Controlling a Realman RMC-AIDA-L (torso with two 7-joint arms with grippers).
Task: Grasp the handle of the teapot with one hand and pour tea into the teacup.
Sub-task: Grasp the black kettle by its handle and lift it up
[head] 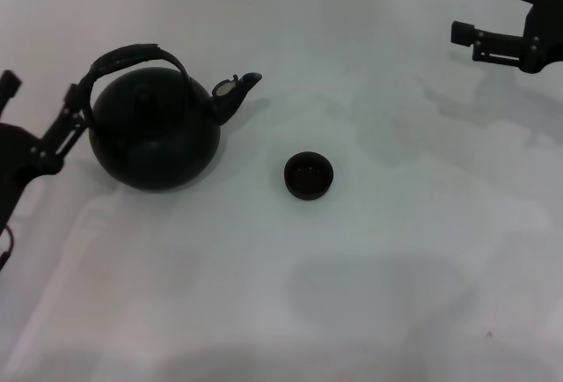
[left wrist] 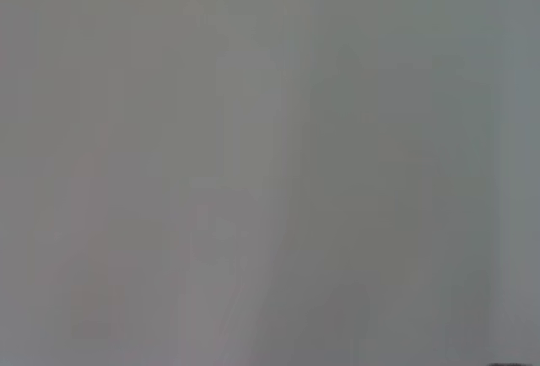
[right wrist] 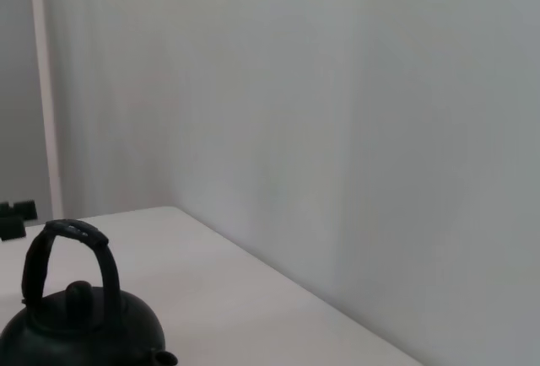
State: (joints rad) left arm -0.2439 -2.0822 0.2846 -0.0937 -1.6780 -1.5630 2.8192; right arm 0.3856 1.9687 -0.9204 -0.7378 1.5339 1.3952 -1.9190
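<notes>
My left gripper sits at the left edge of the bench, right up against the teapot. Its jaws reach the left foot of the handle, where the arched hoop comes down to the pot's shoulder, but they are open and merely stand beside it (though in my head view the dark fingers and the dark handle blur into one shape there). My left wrist view shows only a plain grey surface.

The teapot stands upright on the bench at the left, its lid on and its short spout pointing right, toward the teacup. The teacup sits upright near the middle of the bench, apart from the pot, to the right of the spout and slightly nearer me.

My right gripper hangs over the far right corner of the bench, well away from both pieces, its jaws released and spread wide with nothing between them. From its wrist view I see the teapot with the handle arching above the lid knob, and a pale wall behind.
</notes>
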